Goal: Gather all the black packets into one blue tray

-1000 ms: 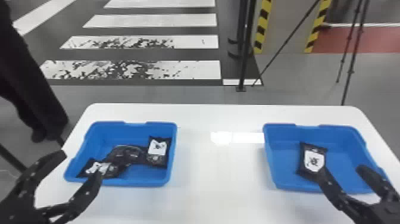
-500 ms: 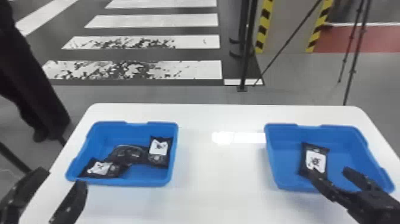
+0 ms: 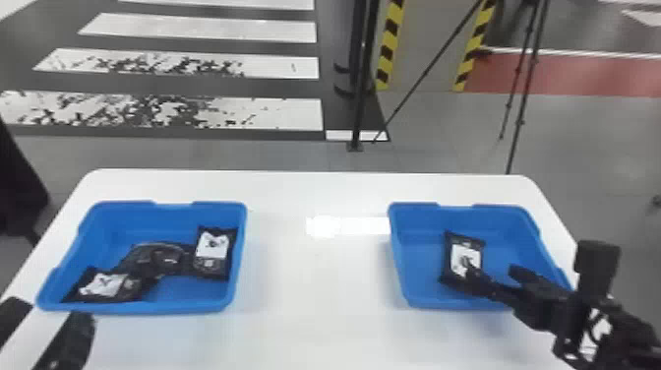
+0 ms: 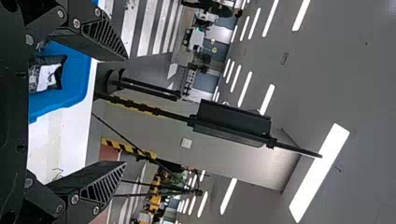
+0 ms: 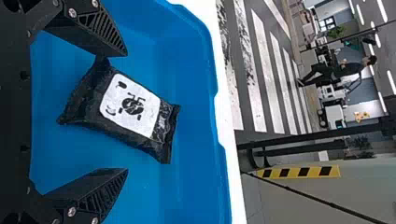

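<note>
Surface: white and smooth with rounded far corners (image 3: 315,305), a bright patch of light shining on its far half between the trays.
Background: grey floor with worn white stripes (image 3: 275,113) at the far left, a black post (image 3: 361,98) beyond the middle, and yellow-and-black striped edging (image 3: 391,44) to its right.
Left tray: blue (image 3: 113,216), with black packets lying in a row inside. I see a white-labelled packet (image 3: 101,285) at the near left, a glossy, dark packet (image 3: 165,261) in the middle, and another white-labelled packet (image 3: 214,248) by the right wall.
Right tray: also blue (image 3: 418,295), well apart from the other, holding one black packet (image 3: 460,251) that lies label up, left of the middle.
My left hand: at the near left (image 3: 51,311), just short of the left tray, its two fingers spread wide.
My right hand: over the near part of the right tray (image 3: 492,271), fingers apart, the left one reaching over the lone packet's near end.
My right wrist's look: the packet sits askew, closer to one finger than the other; whether that fingertip touches it, I can't tell.
</note>
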Controlling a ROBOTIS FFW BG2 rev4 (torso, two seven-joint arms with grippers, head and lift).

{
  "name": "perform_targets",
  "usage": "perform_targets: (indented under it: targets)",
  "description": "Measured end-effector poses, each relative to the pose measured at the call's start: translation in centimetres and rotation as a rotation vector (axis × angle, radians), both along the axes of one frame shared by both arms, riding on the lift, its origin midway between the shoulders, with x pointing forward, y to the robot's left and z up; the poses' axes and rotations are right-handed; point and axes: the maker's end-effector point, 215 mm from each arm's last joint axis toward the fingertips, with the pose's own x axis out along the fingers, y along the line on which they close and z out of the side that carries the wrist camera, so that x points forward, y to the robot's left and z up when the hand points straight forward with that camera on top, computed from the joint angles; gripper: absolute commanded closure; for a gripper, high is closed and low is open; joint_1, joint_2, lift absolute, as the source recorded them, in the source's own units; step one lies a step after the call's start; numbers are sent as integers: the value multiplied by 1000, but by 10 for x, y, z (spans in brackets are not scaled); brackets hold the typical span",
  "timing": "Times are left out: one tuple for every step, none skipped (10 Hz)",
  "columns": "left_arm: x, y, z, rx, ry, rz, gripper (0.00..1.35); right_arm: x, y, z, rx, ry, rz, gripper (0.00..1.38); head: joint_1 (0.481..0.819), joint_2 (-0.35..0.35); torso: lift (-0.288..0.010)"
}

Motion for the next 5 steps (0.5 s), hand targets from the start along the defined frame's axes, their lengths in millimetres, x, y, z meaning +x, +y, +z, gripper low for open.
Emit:
perform_targets:
  targets:
    - [2, -6, -3, -29, 2, -15, 259, 9, 9, -2, 9, 7, 18, 142, 695, -80, -110]
    - [5, -12, -6, -55, 0, -27, 259, 18, 20, -5, 22, 15, 36, 142, 695, -75, -110]
    - [8, -16, -7, -75, -3, -38, 259, 25, 29, -10, 35, 27, 51, 142, 695, -64, -110]
    - [11, -21, -8, -90, -6, -50, 262, 30, 34, -15, 46, 37, 59, 151, 695, -62, -110]
    - [13, -24, -9, -100, -10, -61, 271, 32, 36, -18, 51, 46, 64, 223, 695, -62, -110]
